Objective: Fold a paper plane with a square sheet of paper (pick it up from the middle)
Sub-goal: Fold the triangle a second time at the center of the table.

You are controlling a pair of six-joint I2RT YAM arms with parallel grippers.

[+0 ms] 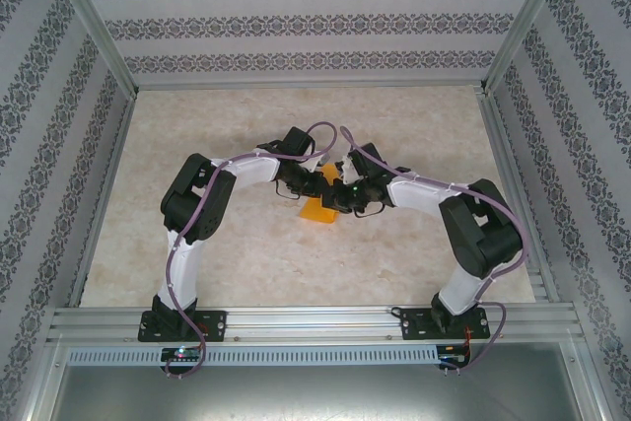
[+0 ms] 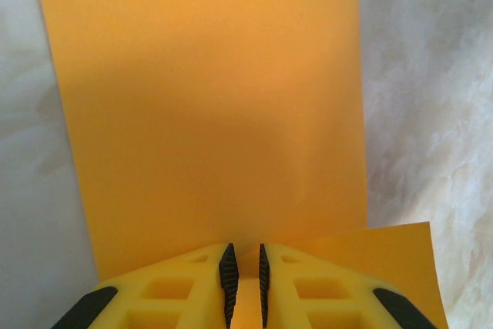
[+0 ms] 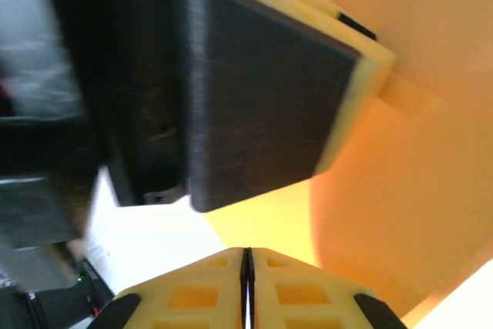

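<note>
The left pincer is partly open at the near edge of the square sheet of paper, which stretches away ahead of its tips. The right pincer has its jaws together, with the sheet just beyond them.

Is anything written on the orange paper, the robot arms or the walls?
No words, numbers or signs can be read anywhere.
The orange-yellow sheet of paper is plain.
The grey striped wallpaper has flowery ornaments, no letters.
The black-and-white robot arms carry no readable label.
</note>
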